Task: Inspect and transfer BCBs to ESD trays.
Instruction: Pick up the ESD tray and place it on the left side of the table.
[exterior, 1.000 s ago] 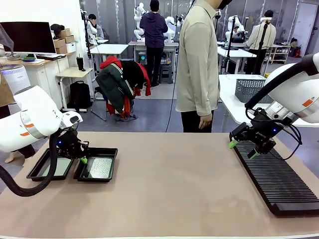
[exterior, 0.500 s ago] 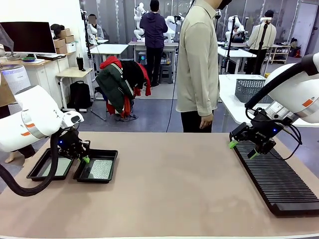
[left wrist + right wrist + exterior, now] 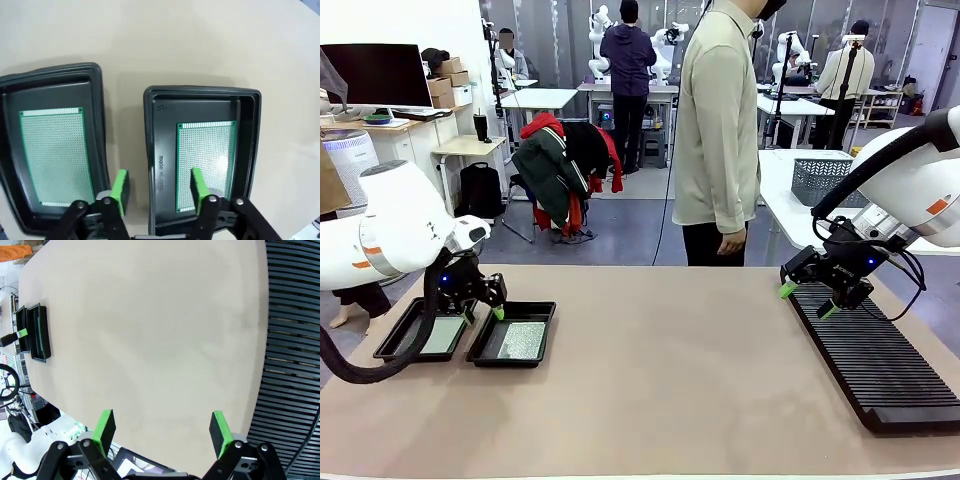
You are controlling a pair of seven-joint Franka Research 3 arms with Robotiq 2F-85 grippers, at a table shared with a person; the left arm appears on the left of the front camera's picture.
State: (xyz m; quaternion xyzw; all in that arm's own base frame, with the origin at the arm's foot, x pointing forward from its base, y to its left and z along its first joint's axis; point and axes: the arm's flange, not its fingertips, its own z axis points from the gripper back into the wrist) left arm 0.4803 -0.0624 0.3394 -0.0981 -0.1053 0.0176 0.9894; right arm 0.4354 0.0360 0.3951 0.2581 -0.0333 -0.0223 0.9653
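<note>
Two black ESD trays sit side by side at the table's left, the left tray [image 3: 392, 349] [image 3: 50, 82] and the right tray [image 3: 508, 361] [image 3: 200, 92]. A pale green BCB lies flat in each: one in the left tray [image 3: 442, 335] [image 3: 55, 150], one in the right tray [image 3: 522, 339] [image 3: 207, 150]. My left gripper [image 3: 485, 313] [image 3: 160, 187] hovers open just above the trays, holding nothing, straddling the right tray's left rim. My right gripper [image 3: 810, 298] [image 3: 163, 430] is open and empty above the far end of the rack.
A long black slotted rack [image 3: 880, 360] [image 3: 292, 340] lies along the table's right side. A person [image 3: 717, 130] stands at the far edge, arms down. A grey wire-mesh basket [image 3: 830, 180] sits on a white side table behind.
My left gripper has opened, let go of the BCB in the right tray and risen a little. The right arm has not moved.
</note>
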